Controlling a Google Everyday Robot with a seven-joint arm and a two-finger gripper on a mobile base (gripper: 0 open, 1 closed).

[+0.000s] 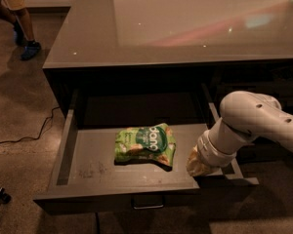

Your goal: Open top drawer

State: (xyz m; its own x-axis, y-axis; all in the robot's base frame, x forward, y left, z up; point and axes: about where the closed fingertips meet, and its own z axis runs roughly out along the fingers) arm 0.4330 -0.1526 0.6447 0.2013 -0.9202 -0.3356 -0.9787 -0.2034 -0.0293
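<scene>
Pulling seems nearly finished: the wide dark grey top drawer [88,167] is sitting far out, exposing a green crinkly snack bag [145,144]. The gripper [199,164] is hanging at the drawer's right wall, likely having drawn it from there; I cannot tell whether it is spread or closed.

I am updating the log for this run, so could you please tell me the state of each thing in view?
Top drawer: open, pulled well out.
Drawer handle: free, nothing on it.
Green snack bag: lying flat on the drawer floor.
Pincer: low at the drawer's right front corner.
Cable: loose on the floor.
</scene>
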